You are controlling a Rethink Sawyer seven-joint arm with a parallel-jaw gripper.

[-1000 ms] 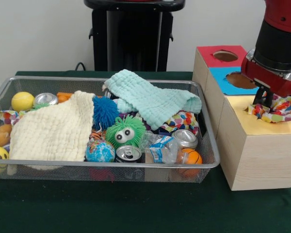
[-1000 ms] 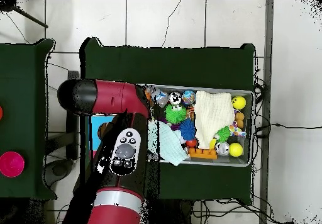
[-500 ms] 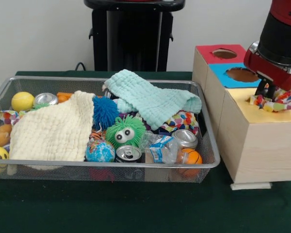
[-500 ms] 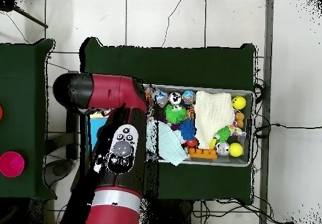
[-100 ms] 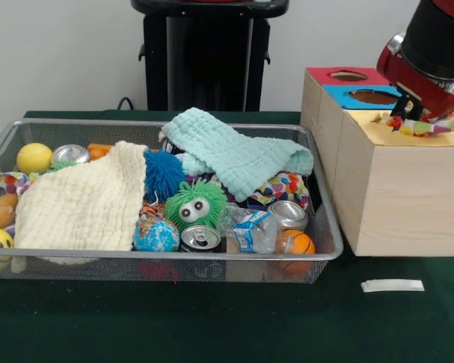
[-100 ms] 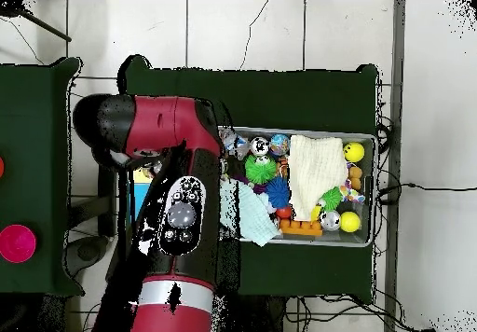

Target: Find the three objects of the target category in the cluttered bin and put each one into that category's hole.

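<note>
One patterned cloth (image 5: 418, 123), white with red, blue, yellow and green spots, is seen crumpled on the yellow top of the wooden box (image 5: 397, 197), right at the end effector (image 5: 411, 113). The end effector is pressed down into the cloth, but whether it is apart or together cannot be told. Behind the yellow section, a blue section and a red section of the box top are seen, each with a round hole. A second spotted cloth (image 5: 281, 186) of the same pattern is lying in the wire basket (image 5: 327, 249), partly under a mint-green towel (image 5: 234, 155). A cream towel (image 5: 87, 203) is spread over the basket's left half. Between the towels a blue spiky ball (image 5: 163, 173), a green fuzzy toy with eyes (image 5: 194, 206), a globe ball (image 5: 156, 236) and cans (image 5: 287, 215) are packed. A small white strip (image 5: 392, 285) is lying on the green bench (image 5: 212, 325) in front of the box.
</note>
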